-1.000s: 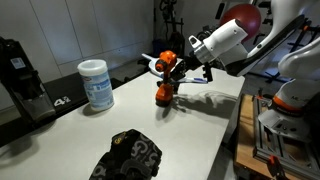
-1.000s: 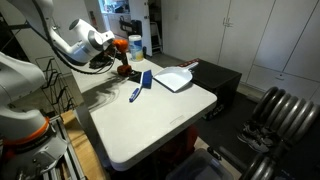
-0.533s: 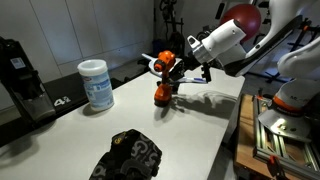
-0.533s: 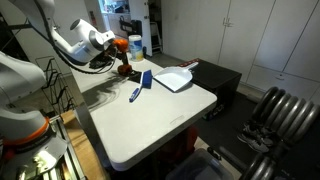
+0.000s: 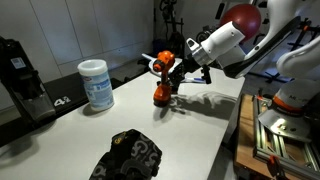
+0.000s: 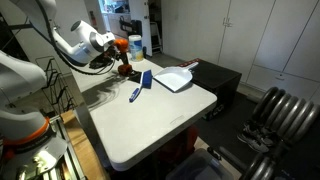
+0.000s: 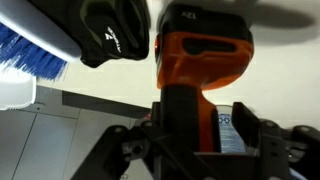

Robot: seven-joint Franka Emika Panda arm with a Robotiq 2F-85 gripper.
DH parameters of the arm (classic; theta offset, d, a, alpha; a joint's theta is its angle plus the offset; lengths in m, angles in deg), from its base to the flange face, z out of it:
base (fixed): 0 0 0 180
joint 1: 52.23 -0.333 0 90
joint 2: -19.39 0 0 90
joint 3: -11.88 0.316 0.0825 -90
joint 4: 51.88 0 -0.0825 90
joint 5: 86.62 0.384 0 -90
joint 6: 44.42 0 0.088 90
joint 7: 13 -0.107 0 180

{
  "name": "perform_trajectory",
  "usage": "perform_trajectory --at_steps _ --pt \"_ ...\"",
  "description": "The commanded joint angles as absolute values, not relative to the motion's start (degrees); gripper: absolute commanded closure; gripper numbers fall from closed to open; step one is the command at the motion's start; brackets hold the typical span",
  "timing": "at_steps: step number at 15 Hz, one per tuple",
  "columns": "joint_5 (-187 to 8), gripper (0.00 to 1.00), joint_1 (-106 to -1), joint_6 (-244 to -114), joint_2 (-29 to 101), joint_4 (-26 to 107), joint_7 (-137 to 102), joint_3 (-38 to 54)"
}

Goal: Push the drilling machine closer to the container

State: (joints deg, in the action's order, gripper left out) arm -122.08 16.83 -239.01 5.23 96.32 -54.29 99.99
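Observation:
The drilling machine (image 5: 163, 80) is a small orange and black drill standing upright on the white table, to the right of the container (image 5: 95, 85), a white tub with a pale blue label. The two stand well apart. My gripper (image 5: 176, 68) is at the drill's handle. In the wrist view the drill (image 7: 205, 60) fills the middle, with my gripper (image 7: 190, 140) open and a finger on each side of its handle. A gap shows by one finger, and the container's label (image 7: 226, 128) shows through it. The drill (image 6: 122, 64) and the container (image 6: 135, 46) also show in an exterior view.
A black lumpy object (image 5: 128, 155) lies near the table's front edge. A black boxy machine (image 5: 20, 80) stands at the left beyond the container. A white dustpan (image 6: 172, 78) and a blue brush (image 6: 140, 86) lie on the table past the drill.

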Motion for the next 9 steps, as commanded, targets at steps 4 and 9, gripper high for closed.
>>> perform_trajectory --at_steps 4,9 --pt "-122.98 0.00 16.44 -234.51 11.91 98.31 -54.12 101.70" --pt "-123.21 0.00 12.15 -226.89 18.32 97.23 -54.31 99.28"
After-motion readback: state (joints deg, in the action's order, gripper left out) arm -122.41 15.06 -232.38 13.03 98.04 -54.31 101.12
